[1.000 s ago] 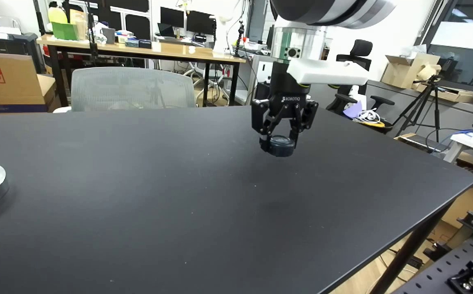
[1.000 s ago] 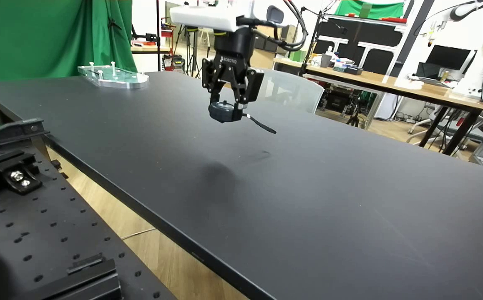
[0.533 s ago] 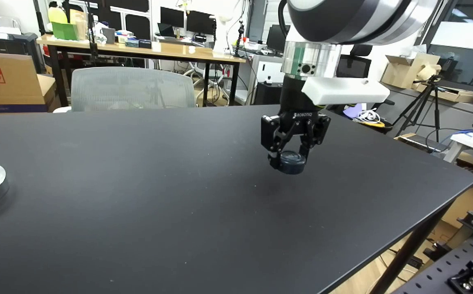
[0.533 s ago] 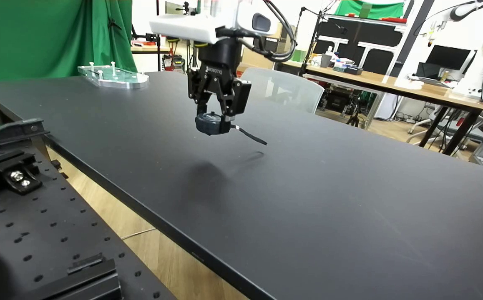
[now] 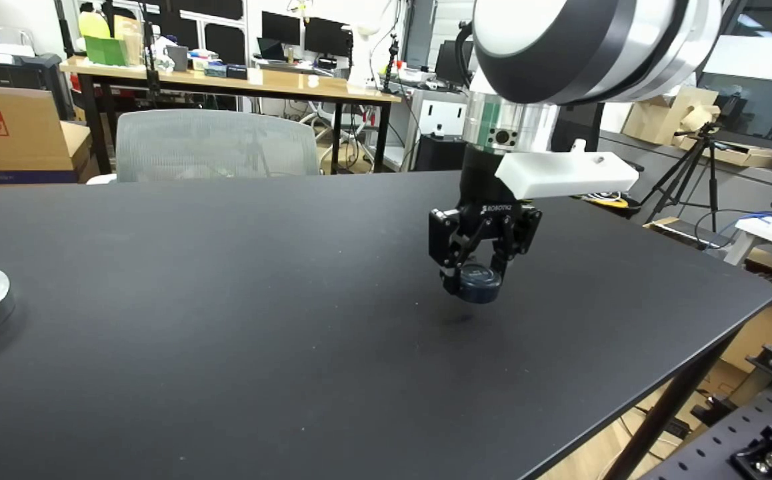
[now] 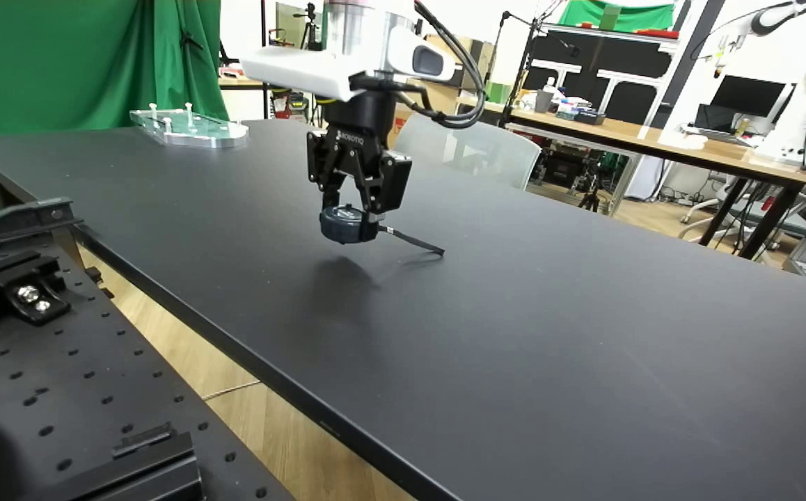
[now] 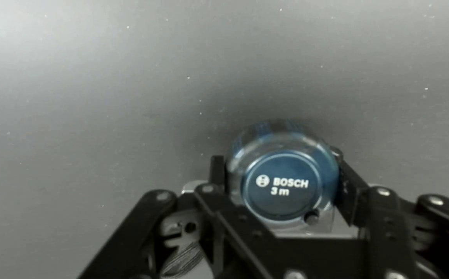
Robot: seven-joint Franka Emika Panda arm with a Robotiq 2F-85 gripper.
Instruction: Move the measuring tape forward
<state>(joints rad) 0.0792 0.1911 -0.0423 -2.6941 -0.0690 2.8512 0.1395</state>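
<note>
At the left of an exterior view we found a green curtain (image 6: 48, 69), toward ten o'clock from the middle, and a black perforated plate (image 6: 55, 403) between eight and nine o'clock. A clear plate (image 6: 215, 139) with white pegs (image 6: 189, 113) rested on the dark counter (image 6: 514, 334), also toward ten o'clock. To the right of these, near the middle, we saw the gripper (image 6: 349, 219), which pointed down and held the measuring tape (image 6: 342, 226) between its two fingers (image 6: 369, 228). A dark strap (image 6: 413, 241) came out at the right of the gripper and sloped down toward four o'clock; we could not tell whether its tip touched the counter. More to the right, a pale chair back (image 6: 486, 160) stood at one o'clock, and a wooden bench (image 6: 619, 133) at two o'clock. In both exterior views the measuring tape hung low over the counter, apart from it. In the wrist view we noticed one finger at the nine o'clock side of the measuring tape, then the round blue label (image 7: 282, 188) with "BOSCH" and "3 m", then the opposite finger at three o'clock, both touching it.
</note>
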